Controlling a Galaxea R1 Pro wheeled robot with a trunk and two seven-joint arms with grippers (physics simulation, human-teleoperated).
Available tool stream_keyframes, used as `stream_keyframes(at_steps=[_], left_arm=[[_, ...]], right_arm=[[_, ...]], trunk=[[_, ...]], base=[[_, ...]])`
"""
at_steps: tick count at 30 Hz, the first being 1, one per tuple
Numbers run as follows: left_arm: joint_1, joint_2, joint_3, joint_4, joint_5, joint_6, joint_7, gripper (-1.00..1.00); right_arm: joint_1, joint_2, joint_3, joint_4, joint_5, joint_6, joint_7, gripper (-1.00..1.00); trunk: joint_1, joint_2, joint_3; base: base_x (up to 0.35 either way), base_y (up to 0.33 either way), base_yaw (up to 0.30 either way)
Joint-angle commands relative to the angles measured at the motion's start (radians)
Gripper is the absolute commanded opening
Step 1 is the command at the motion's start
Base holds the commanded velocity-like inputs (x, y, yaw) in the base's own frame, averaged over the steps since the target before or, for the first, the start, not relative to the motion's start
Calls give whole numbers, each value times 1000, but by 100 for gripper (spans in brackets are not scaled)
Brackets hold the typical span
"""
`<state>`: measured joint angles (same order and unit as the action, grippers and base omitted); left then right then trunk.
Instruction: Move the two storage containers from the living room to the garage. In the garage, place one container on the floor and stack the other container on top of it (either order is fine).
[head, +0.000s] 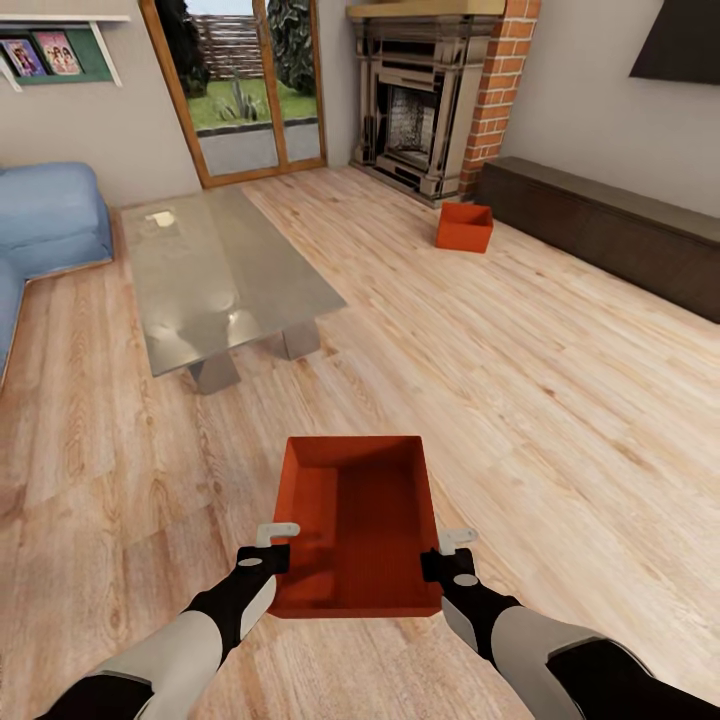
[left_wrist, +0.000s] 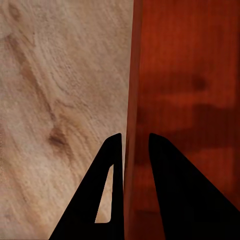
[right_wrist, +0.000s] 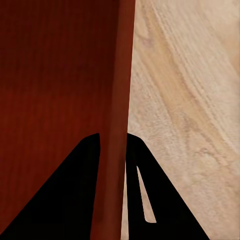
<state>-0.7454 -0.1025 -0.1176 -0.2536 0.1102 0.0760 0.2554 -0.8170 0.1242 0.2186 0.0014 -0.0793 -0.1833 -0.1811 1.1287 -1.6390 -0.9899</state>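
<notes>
While both arms reach forward over the wood-plank floor (head: 520, 380) of the living room, that floor spreads out ahead of and beneath the grippers on every side. Ahead of the left gripper and off to its left stands a blue sofa (head: 45, 225), with a glass coffee table (head: 225, 280) between the sofa and the open floor. Far ahead, beyond the table, are wood-framed glass doors (head: 245, 85), and far ahead of the right gripper rises a brick fireplace (head: 440, 95). A long dark low cabinet (head: 610, 230) runs along the wall off to the right.

Between the two grippers sits an orange-red bin (head: 365, 525), open side up, held by both. The left gripper (head: 272, 552) is clamped over the bin's left wall: the left wrist view shows one finger (left_wrist: 105, 200) outside the wall and the other inside, pressed against it. The right gripper (head: 445, 560) pinches the right wall the same way, with one finger (right_wrist: 142, 195) outside.

A second bin (head: 464, 227) rests on the floor far ahead of the right gripper, just in front of the fireplace.
</notes>
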Motion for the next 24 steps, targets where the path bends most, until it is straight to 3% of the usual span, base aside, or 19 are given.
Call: stream_keyframes(at_steps=[1, 24], left_arm=[[0, 1, 12, -1, 0, 7, 16, -100], [0, 1, 12, 0, 3, 7, 16, -100]], right_arm=[[-1, 0, -11, 0, -13, -6, -5, -100], [-1, 0, -11, 0, -13, -7, -6, -100]], trunk=[[-4, 7, 3], [-92, 168, 75]], base=[[0, 0, 0], [0, 0, 0]])
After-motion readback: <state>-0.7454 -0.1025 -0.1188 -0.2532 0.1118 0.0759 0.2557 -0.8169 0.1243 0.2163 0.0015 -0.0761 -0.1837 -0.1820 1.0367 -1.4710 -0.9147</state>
